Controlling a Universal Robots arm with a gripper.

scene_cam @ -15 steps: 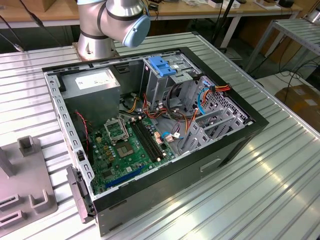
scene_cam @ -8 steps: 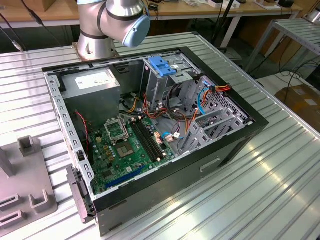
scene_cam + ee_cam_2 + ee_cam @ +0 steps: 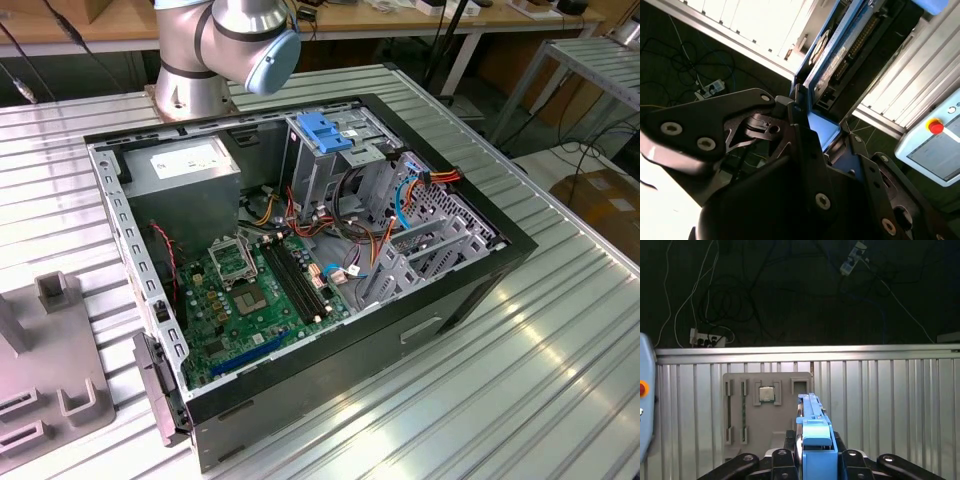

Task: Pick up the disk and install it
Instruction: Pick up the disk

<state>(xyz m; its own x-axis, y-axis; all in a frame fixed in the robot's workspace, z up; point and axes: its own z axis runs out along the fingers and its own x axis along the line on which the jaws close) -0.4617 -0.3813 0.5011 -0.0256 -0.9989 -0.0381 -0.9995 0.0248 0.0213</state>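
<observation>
My gripper (image 3: pixel 815 460) is shut on the disk (image 3: pixel 813 426), which stands edge-on between the fingers with its blue plastic bracket facing the first wrist view. In the second wrist view the disk (image 3: pixel 842 47) reaches away from the gripper (image 3: pixel 805 120), showing its dark circuit-board side and blue edge. It is held in the air above the ribbed metal table (image 3: pixel 880 405). In the exterior view the open computer case (image 3: pixel 300 250) lies on the table, with the upright drive cage and its blue handle (image 3: pixel 325 130) at the far side.
A grey fixture plate (image 3: pixel 790 415) holding a processor chip (image 3: pixel 766 393) lies on the table; it also sits at the exterior view's left (image 3: pixel 50 370). A pendant with a red button (image 3: pixel 935 126) is beside the table. The arm's base (image 3: pixel 215 50) stands behind the case. Cables lie on the floor.
</observation>
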